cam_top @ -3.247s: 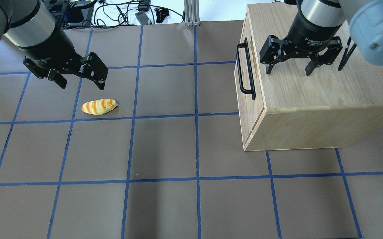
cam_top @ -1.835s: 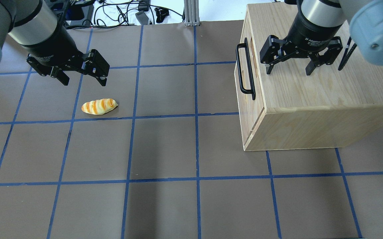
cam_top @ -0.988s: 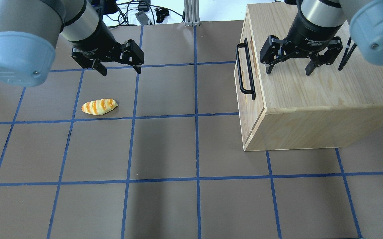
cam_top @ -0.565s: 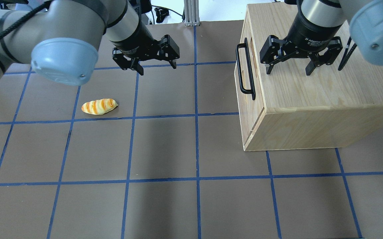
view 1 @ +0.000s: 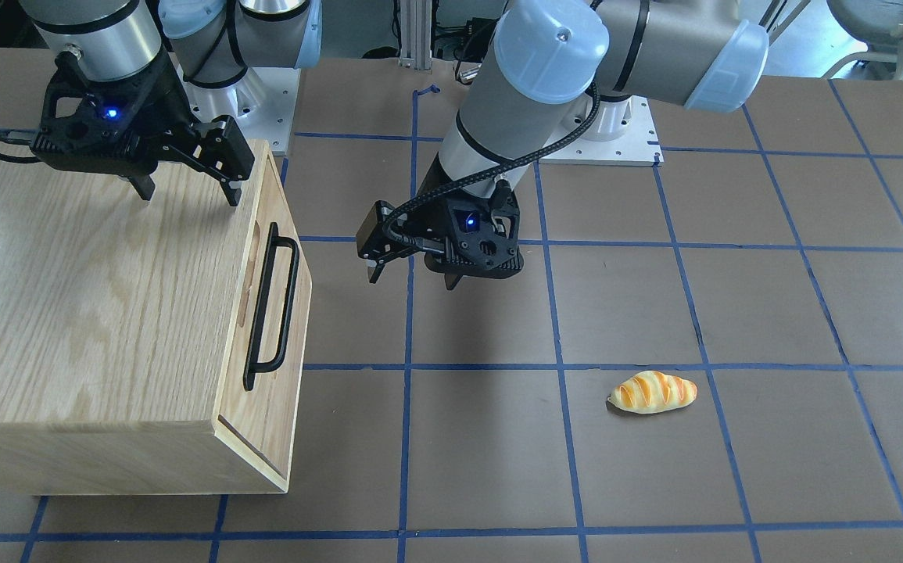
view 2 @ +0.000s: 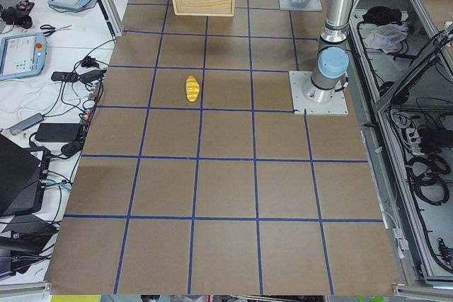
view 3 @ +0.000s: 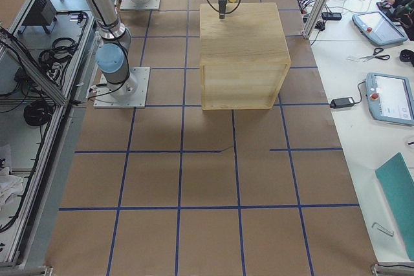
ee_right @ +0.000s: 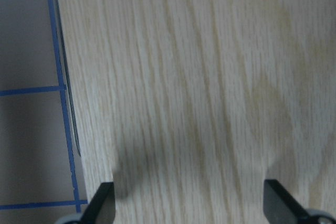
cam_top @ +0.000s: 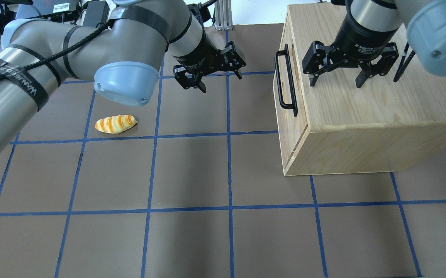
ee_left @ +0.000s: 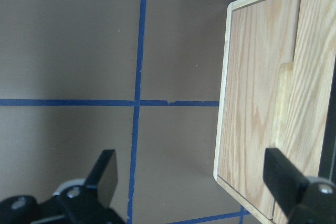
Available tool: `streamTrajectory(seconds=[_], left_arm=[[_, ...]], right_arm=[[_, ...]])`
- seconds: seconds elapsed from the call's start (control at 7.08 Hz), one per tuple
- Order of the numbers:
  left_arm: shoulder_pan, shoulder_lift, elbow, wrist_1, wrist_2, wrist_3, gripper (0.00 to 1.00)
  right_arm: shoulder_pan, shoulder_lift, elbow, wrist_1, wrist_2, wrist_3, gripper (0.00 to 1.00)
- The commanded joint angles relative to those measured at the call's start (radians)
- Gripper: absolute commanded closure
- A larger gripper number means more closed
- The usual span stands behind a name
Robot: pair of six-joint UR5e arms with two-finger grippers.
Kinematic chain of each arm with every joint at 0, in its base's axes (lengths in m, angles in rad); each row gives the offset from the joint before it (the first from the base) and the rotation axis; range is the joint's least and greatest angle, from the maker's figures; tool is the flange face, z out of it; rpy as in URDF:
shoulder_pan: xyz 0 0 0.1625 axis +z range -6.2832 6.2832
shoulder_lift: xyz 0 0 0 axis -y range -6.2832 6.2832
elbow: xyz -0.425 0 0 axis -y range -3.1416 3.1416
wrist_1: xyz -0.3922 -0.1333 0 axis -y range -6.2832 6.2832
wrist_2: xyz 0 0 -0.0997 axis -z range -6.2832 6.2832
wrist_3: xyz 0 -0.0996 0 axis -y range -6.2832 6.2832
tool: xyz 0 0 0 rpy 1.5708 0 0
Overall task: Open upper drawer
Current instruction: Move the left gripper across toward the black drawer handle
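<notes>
The upper drawer (cam_top: 288,79) is the light oak front of the wooden cabinet (cam_top: 362,112), facing left, and is closed. Its long black bar handle (cam_top: 280,83) and oval slot (cam_top: 293,54) show there and in the front-facing view, handle (view 1: 267,313) and slot (view 1: 250,274). My left gripper (cam_top: 221,83) is open and empty above the table, about one tile left of the handle, also seen from the front (view 1: 412,280). The left wrist view shows the cabinet front (ee_left: 257,103) ahead between the fingers. My right gripper (cam_top: 335,84) is open and empty over the cabinet top (ee_right: 199,87).
A toy bread roll (cam_top: 115,124) lies on the brown, blue-taped table (cam_top: 192,173), left of the left gripper. The plain wood panel sits below the drawer. Cables and devices lie beyond the table's far edge (cam_top: 149,15).
My left arm has swung right, from above the bread roll to near the cabinet front, gripper still open. The right gripper and the drawer have not moved.
</notes>
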Motion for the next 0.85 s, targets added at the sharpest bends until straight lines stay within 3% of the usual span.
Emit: streamTrajectory(seconds=[0.0,0.71], left_arm=[[-0.037,-0.044,0.04,0.016,-0.002,-0.071,0.0],[-0.1,-0.113,0.095,0.063,-0.002,-0.185,0.0]], right_arm=[[0.0,0.0,0.0,0.0,-0.001,0.0,0.0],[0.0,0.0,0.0,0.0,-0.001,0.0,0.0]])
